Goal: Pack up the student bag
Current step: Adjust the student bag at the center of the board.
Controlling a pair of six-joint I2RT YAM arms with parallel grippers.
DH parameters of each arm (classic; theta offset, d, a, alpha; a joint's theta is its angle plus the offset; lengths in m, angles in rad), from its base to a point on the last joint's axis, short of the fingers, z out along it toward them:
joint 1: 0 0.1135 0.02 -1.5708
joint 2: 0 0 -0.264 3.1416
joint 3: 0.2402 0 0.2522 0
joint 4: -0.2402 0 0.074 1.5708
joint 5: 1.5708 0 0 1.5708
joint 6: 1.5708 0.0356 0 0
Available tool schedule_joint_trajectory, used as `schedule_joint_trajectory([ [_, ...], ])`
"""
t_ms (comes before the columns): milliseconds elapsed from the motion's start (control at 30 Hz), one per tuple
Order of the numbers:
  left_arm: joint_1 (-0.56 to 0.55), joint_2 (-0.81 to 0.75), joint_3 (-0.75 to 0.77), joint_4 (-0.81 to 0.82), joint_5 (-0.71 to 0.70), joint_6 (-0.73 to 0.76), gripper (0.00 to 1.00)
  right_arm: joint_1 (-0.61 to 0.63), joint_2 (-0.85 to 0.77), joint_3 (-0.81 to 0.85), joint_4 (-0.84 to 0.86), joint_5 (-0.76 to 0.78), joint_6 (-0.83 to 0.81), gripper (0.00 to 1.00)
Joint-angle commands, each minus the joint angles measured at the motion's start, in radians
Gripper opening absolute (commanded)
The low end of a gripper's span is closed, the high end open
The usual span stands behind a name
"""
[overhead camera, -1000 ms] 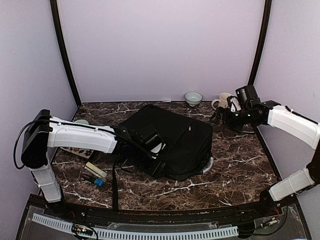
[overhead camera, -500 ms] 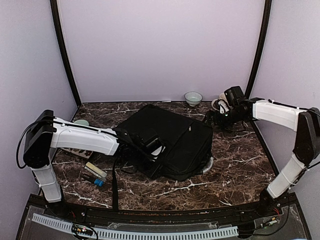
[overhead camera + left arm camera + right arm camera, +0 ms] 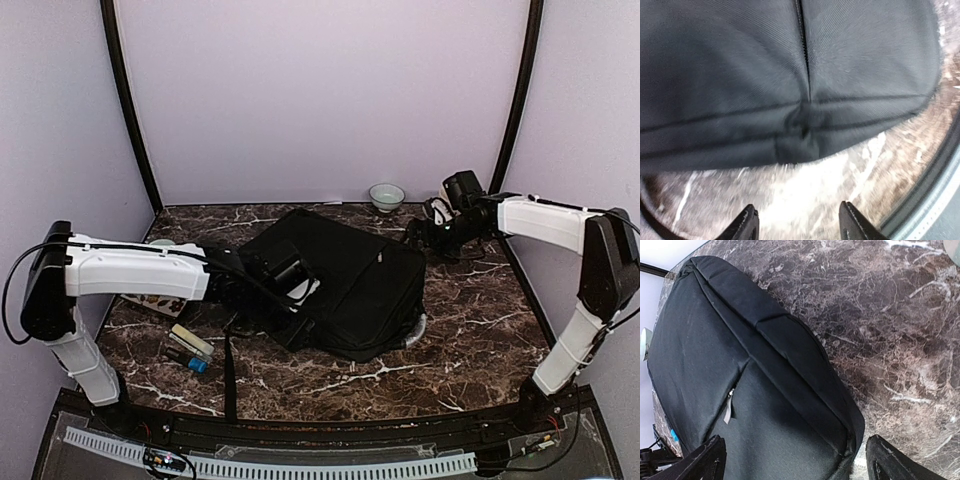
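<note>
The student bag (image 3: 345,285) lies flat in the middle of the marble table, black, with a strap (image 3: 228,365) trailing toward the front edge. My left gripper (image 3: 292,285) hovers at the bag's left side. In the left wrist view, which is blurred, the left gripper (image 3: 799,224) is open over bare marble, with the bag's seamed edge (image 3: 795,125) just ahead and nothing between the fingers. My right gripper (image 3: 425,233) is at the bag's far right corner. In the right wrist view the right gripper (image 3: 797,460) stands wide open above the bag (image 3: 755,405), near a grey zipper pull (image 3: 729,411).
A small bowl (image 3: 386,195) and a mug (image 3: 438,207) stand at the back right, the mug close behind the right arm. Small stationery items (image 3: 190,347) lie at the near left, with a patterned flat item (image 3: 152,300) under the left arm. The black front rail (image 3: 320,425) borders the table.
The left arm has drawn back to the left, its gripper sliding toward the bag's left edge. The right arm has swung left and settled by the bag's far right corner, still open.
</note>
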Motion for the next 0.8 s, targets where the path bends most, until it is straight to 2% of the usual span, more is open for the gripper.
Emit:
schedule_joint_trajectory([
  [0,0.004,-0.127,-0.046,-0.074,-0.007,-0.019,0.57,-0.003,0.038,0.072,-0.013,0.019,-0.026,0.98],
  [200,0.014,-0.164,-0.140,-0.037,-0.019,-0.034,0.51,-0.004,0.009,0.040,-0.040,0.015,-0.038,0.97],
  [367,0.074,-0.145,-0.160,0.010,-0.020,-0.058,0.46,-0.004,-0.038,-0.041,-0.027,0.041,-0.042,0.97],
  [600,0.170,-0.029,-0.104,0.028,-0.014,-0.024,0.39,0.000,-0.045,-0.141,0.024,0.005,0.013,0.92],
  [767,0.229,0.104,0.015,0.017,0.000,0.001,0.37,0.040,-0.042,-0.185,0.025,-0.010,0.046,0.88],
])
